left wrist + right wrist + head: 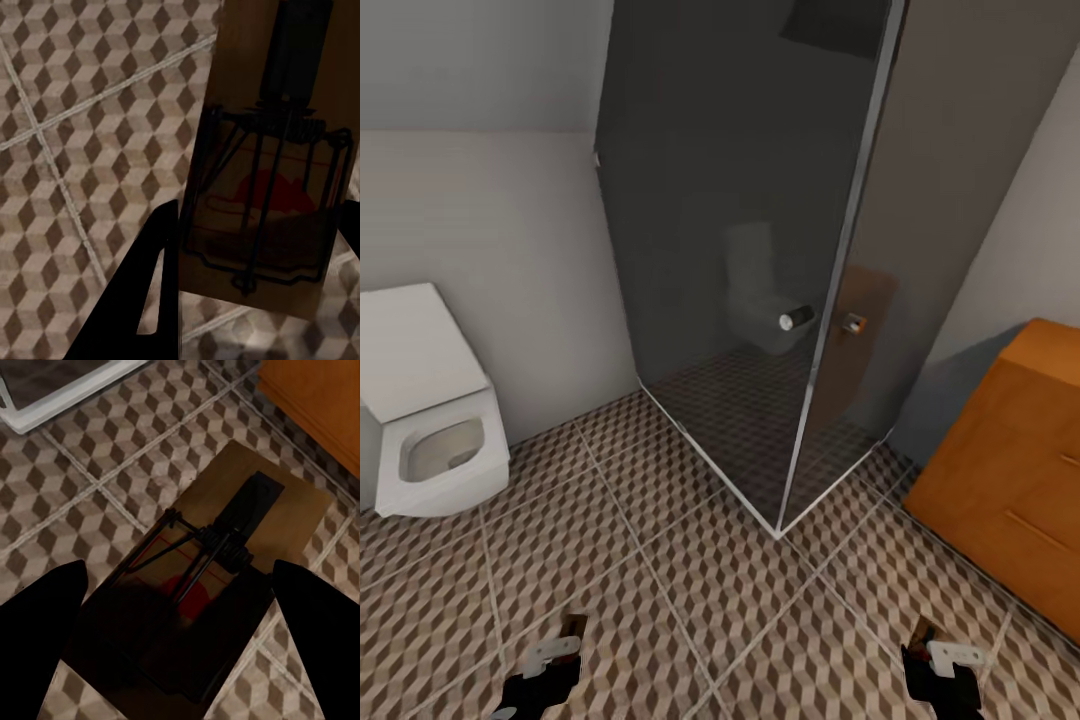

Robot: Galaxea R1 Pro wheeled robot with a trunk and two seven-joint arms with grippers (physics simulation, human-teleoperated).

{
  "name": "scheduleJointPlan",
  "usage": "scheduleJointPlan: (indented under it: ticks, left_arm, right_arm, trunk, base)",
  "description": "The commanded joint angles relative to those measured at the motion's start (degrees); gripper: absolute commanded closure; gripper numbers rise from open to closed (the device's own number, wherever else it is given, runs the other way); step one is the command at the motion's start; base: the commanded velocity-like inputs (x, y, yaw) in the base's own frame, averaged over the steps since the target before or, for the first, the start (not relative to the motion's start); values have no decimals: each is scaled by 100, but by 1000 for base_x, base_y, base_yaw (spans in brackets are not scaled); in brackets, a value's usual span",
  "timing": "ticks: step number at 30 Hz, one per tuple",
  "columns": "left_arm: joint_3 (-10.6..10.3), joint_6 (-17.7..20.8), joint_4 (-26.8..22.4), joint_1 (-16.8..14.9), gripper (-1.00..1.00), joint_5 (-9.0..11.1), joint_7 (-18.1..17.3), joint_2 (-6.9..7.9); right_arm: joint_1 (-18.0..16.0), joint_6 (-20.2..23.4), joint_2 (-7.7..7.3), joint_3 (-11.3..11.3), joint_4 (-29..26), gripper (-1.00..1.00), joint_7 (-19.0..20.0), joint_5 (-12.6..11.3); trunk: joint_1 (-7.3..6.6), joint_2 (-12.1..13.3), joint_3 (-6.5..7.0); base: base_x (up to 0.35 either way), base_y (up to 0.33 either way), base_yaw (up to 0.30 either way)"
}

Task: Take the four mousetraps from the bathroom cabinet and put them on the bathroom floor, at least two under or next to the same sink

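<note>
Both your grippers carry a small brown wooden mousetrap: left gripper (251,247) clamped across its board (274,161), right gripper (180,622) likewise (217,562), cube-patterned floor (690,590) directly beneath.

Our cabinet (1010,470) cut by the head view's right edge, our toilet (425,420) by its left, mousetrap (266,180) top cropped.

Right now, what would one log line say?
left gripper: holds mousetrap | right gripper: holds mousetrap | cabinet at right | toilet at left
</note>
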Motion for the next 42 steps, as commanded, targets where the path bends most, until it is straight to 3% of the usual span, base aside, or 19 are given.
scheduleJointPlan:
  ticks: [1, 42]
  left_arm:
    - [-27, -36, 24, -12, 100, 10, 30, -3]
    - [-27, -36, 24, -9, 100, 10, 30, -3]
  right_arm:
    - [-3, -16, 2, -22, 3, 100, -12, 60]
    - [0, -21, 2, -24, 4, 100, -12, 60]
  trunk:
    - [0, -3, -5]
    - [0, -3, -5]
  base:
    - [0, 0, 287]
    - [0, 0, 287]
